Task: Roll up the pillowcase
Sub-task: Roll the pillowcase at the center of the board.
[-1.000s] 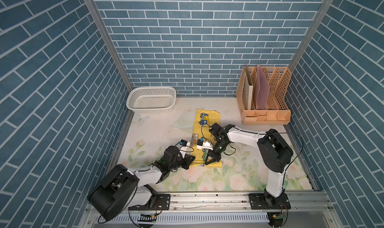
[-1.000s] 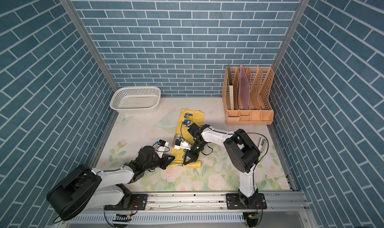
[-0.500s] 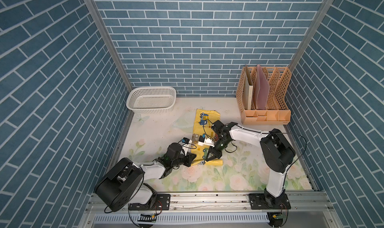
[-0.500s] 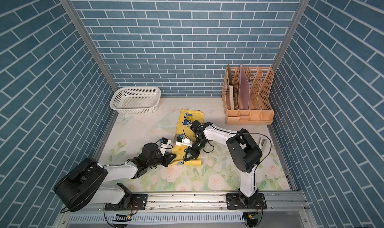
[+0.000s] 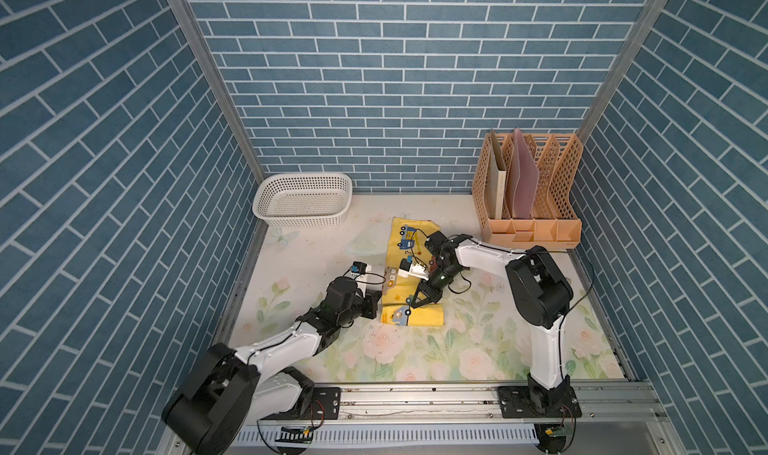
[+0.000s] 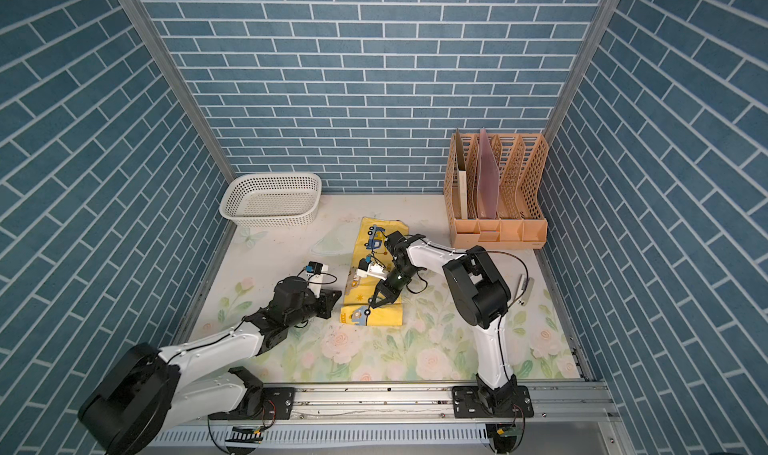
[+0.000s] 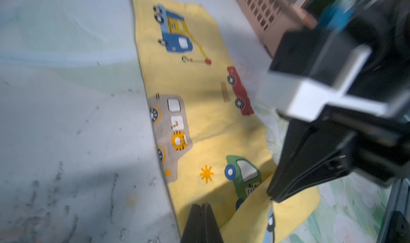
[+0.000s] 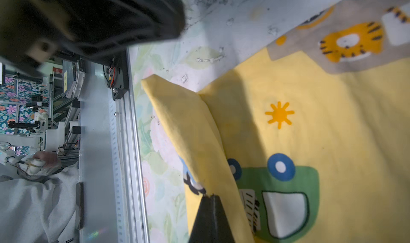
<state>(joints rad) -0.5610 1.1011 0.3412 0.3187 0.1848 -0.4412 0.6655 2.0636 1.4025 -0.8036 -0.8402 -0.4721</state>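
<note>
The yellow pillowcase [image 5: 409,249] [image 6: 376,282] with printed cars lies as a long strip mid-table, and its near end is folded back over itself [image 5: 424,316]. My right gripper [image 5: 411,307] [image 6: 368,307] [image 8: 210,196] is shut on the edge of that folded flap and holds it slightly raised [image 8: 182,124]. My left gripper [image 5: 376,303] [image 6: 336,295] [image 7: 202,206] is shut with nothing between its fingers. It hovers at the cloth's left edge beside the fold. In the right wrist view, the flap's left corner is free of the left gripper's black fingers [image 8: 133,13].
A white mesh basket [image 5: 303,201] stands at the back left. An orange file rack [image 5: 528,195] with folders is at the back right. The pale floral covering [image 5: 457,349] spreads under everything. A metal rail [image 5: 415,399] runs along the front edge.
Both grippers have shifted a little away from the front rail. The right one carried the folded flap farther over the strip. The left arm's elbow swung and its tip drew back from the cloth's edge.
</note>
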